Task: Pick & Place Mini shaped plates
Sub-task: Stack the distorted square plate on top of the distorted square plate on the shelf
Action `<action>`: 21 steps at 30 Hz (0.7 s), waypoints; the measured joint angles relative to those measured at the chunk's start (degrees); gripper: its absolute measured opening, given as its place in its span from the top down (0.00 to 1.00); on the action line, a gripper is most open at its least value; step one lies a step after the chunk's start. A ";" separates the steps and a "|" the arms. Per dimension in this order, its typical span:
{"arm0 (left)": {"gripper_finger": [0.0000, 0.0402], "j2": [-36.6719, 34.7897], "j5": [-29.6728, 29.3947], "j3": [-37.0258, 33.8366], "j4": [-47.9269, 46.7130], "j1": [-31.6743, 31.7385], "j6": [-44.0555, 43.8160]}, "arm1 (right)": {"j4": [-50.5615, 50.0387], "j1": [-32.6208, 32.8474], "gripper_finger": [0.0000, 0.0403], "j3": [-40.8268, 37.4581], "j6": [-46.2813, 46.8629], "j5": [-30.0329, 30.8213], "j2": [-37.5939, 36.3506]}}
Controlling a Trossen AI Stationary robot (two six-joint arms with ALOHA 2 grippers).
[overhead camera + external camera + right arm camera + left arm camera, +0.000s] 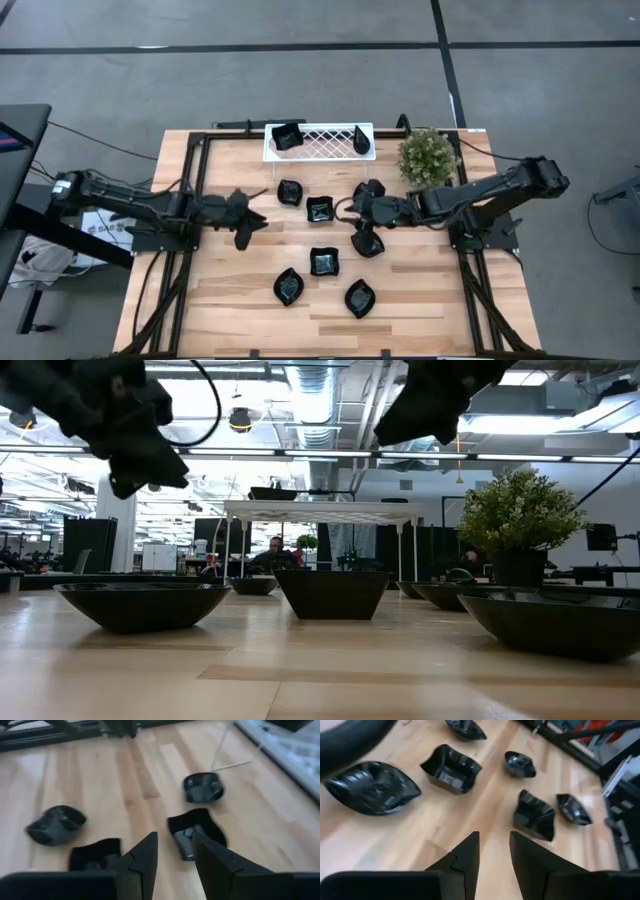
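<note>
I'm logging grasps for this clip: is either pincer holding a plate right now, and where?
Nothing is held. The left pincer and the right pincer both show empty gaps.

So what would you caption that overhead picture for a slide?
Two robot arms hover over small black plates scattered on a wooden table, with two more already in the white tray beside a potted plant.

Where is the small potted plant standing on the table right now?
In the high view the potted plant stands at the table's far right, just right of the white lattice tray and behind the right arm's gripper.
</note>
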 joint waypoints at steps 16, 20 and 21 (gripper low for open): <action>0.73 0.00 -14.35 -0.06 9.03 -18.25 -7.82 | 18.25 3.21 0.71 1.01 7.65 -0.69 15.24; 0.73 0.00 -16.42 -0.06 9.18 -18.76 -9.59 | 17.62 1.47 0.71 1.01 5.91 -0.84 18.99; 0.73 0.00 -17.35 -0.06 9.20 -18.90 -9.85 | 17.67 1.05 0.71 1.01 4.45 -0.81 19.76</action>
